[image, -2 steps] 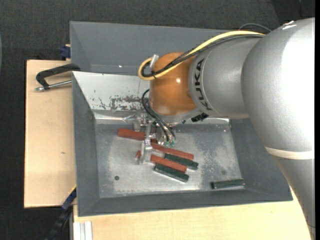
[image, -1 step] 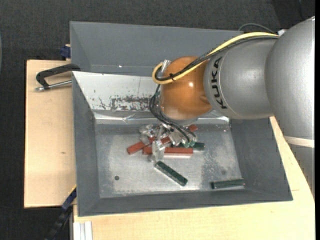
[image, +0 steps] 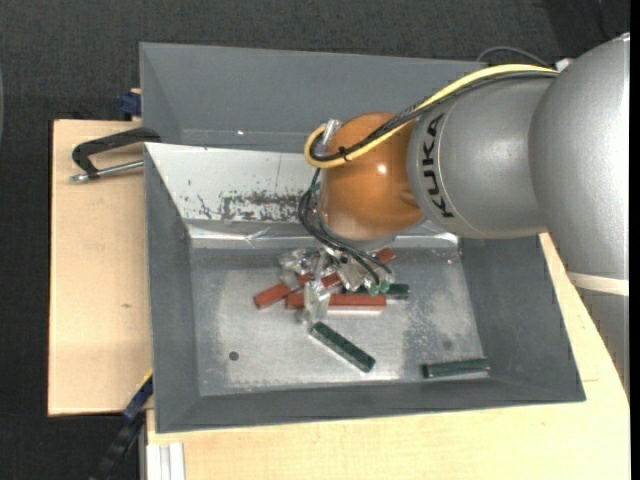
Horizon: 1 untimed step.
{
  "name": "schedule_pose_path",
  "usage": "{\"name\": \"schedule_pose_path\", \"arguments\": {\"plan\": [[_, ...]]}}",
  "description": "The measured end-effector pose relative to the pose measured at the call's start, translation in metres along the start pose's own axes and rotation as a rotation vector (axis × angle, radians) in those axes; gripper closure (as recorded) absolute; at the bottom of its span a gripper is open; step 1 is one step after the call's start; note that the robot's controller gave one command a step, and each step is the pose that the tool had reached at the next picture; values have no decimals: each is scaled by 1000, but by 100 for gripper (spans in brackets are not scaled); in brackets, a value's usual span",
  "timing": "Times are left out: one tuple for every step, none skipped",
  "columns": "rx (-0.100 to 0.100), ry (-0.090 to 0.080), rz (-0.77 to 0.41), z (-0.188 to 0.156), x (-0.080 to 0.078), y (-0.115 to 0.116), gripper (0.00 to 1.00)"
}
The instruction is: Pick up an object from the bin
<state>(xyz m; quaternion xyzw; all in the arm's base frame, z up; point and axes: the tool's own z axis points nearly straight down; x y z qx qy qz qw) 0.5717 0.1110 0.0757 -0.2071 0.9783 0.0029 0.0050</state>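
Camera view sets the gripper (image: 318, 296) low in the middle of the grey bin (image: 170, 298), its tip down in a small heap. Whether its jaws stand wide or narrow I cannot tell, since the wrist's orange cover (image: 365, 193) and the clutter beneath it hide them.

Touching the gripper lie the red-brown bars. One short red-brown bar (image: 270, 295) juts out to the gripper's left, and one long red-brown bar (image: 357, 305) lies flat to its right. A third may sit under the gripper, but it is too hidden to count.

There are three dark green bars:
- A short green stub (image: 395, 290) lies right of the gripper.
- A tilted green bar (image: 342, 349) lies just below the gripper.
- A far green bar (image: 455, 369) lies well apart, lower right of the gripper.

One small dark speck (image: 233, 357) sits lower left of the gripper.
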Motion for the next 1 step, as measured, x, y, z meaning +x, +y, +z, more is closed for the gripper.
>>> {"name": "schedule_pose_path", "arguments": {"plan": [[5,-2,8,-169,21,25,100]]}}
